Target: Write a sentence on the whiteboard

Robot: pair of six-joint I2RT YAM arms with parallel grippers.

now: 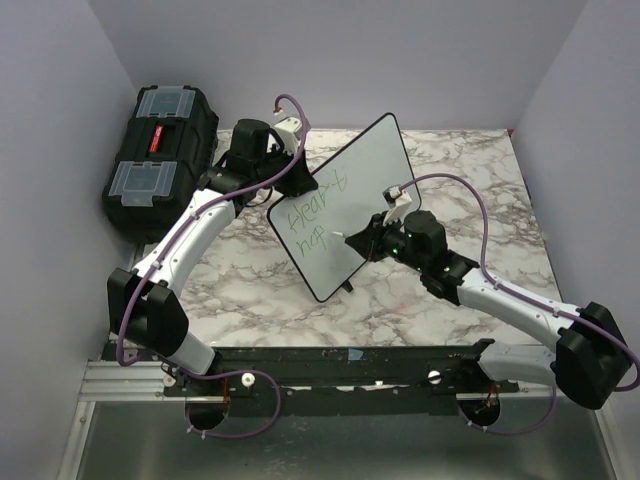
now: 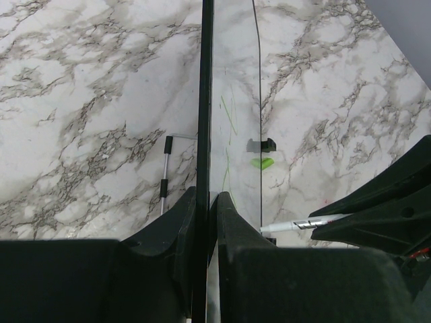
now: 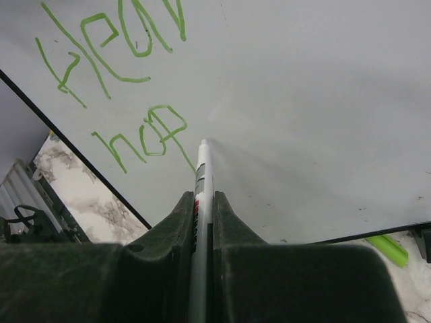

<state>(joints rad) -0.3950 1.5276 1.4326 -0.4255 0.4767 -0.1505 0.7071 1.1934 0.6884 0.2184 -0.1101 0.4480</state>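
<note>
The whiteboard (image 1: 350, 190) stands tilted on its lower edge in the middle of the marble table. My left gripper (image 1: 300, 183) is shut on its upper left edge; in the left wrist view the board (image 2: 232, 101) shows edge-on between the fingers of that gripper (image 2: 205, 208). The sentence (image 1: 310, 215) is green writing in two lines, also in the right wrist view (image 3: 114, 54). My right gripper (image 3: 202, 202) is shut on a white marker (image 3: 202, 168), whose tip touches the board (image 3: 303, 101) just right of the second line.
A black toolbox (image 1: 160, 150) sits at the back left against the wall. A green marker cap (image 2: 261, 163) lies on the table (image 1: 260, 280) by the board's lower edge. A thin metal rod (image 2: 165, 178) lies behind the board.
</note>
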